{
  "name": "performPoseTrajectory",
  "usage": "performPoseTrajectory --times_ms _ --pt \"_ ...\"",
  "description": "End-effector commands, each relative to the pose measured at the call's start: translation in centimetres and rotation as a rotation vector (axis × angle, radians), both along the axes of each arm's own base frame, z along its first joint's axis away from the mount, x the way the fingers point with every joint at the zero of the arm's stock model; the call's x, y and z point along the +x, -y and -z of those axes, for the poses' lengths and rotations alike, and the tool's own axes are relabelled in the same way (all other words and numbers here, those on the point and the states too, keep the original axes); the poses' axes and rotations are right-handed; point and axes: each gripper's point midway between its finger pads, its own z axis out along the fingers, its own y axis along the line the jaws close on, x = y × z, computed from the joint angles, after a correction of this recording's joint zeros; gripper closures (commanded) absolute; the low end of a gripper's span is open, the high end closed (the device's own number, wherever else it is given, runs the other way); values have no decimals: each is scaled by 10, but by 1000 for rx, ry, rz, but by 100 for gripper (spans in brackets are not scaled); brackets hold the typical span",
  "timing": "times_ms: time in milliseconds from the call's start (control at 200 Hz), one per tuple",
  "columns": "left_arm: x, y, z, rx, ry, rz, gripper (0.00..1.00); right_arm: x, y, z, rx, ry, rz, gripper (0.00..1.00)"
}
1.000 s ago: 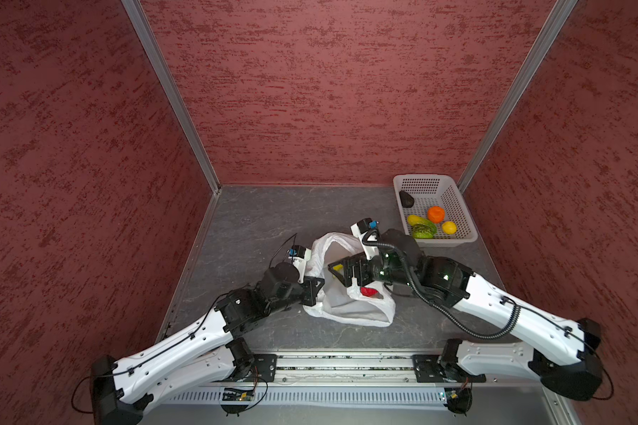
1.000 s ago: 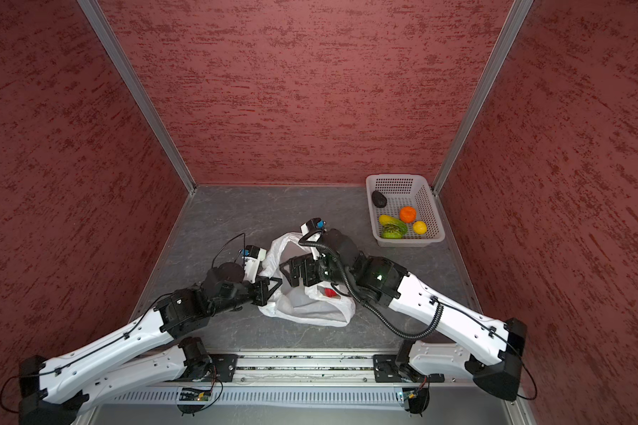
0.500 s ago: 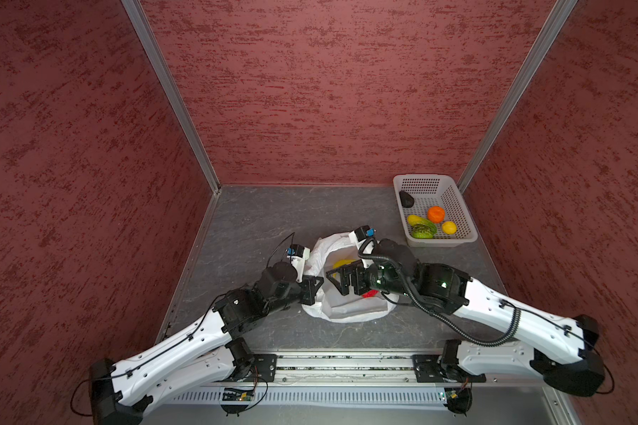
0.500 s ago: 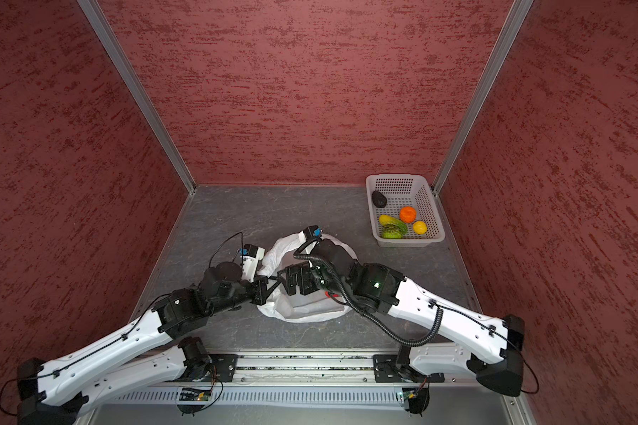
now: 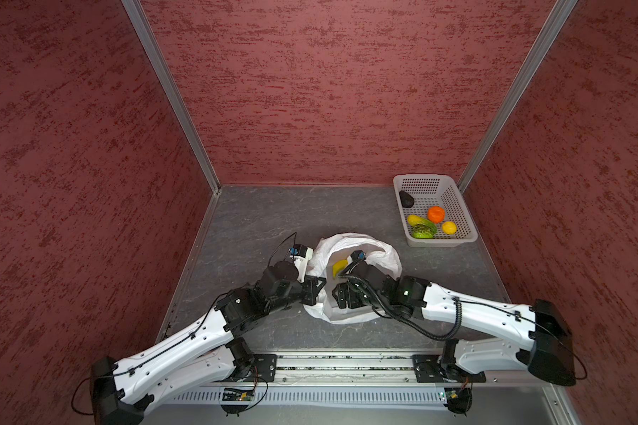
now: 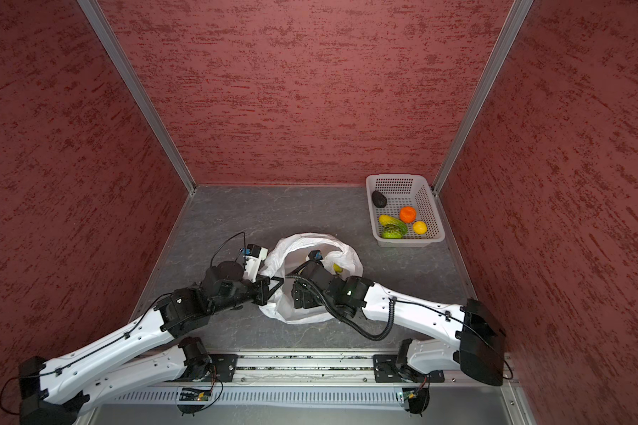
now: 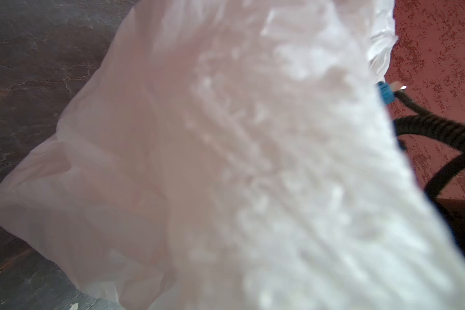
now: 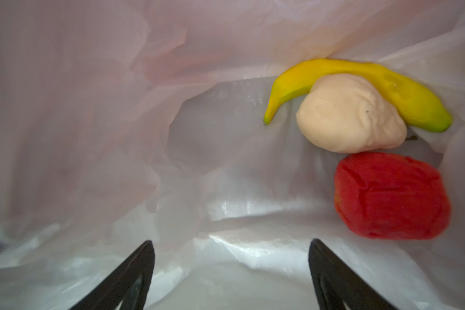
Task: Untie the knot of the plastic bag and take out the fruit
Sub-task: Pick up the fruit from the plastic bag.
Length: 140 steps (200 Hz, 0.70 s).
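At table centre, plastic bag (image 5: 347, 241) lies slumped, mouth gaping, no knot in sight. My left fingers (image 5: 317, 287) are clamped shut on bag rim at its 9 o'clock. My right fingers (image 8: 134, 268) are deep inside bag, spread wide, empty. Three fruit in there: yellow banana (image 8: 403, 91), whitish piece (image 8: 349, 115) touching it, red piece (image 8: 389, 196) touching whitish one. I judge all light, glossy, apt to squirt out; film thin, slippery, snags easily. I'd take red piece across its narrow width. Basket (image 5: 443, 243) with more fruit sits at bag's 2 o'clock.

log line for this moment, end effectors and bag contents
left end effector: shut on plastic bag rim | right end effector: open, inside bag | in bag: banana, whitish piece, red piece
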Motion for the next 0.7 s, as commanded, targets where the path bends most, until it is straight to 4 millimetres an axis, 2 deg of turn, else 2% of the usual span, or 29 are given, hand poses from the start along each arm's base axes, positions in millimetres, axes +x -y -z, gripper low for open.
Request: performPoseTrajectory --times_ms 0,80,215,346,476,696 --pt "1 8 -9 -24 34 39 100 13 5 10 5 19 96 8" --pt "-2 12 -7 -26 31 62 100 29 9 14 -14 37 147 7" --pt "-10 18 2 -8 21 113 100 63 34 25 -91 54 336 4" --pt "-19 27 17 31 1 169 100 89 46 25 -33 78 448 4" --pt "-24 35 28 69 -9 196 100 104 43 36 -22 71 455 4" --pt "-18 37 25 64 22 170 100 115 41 47 -50 78 453 4"
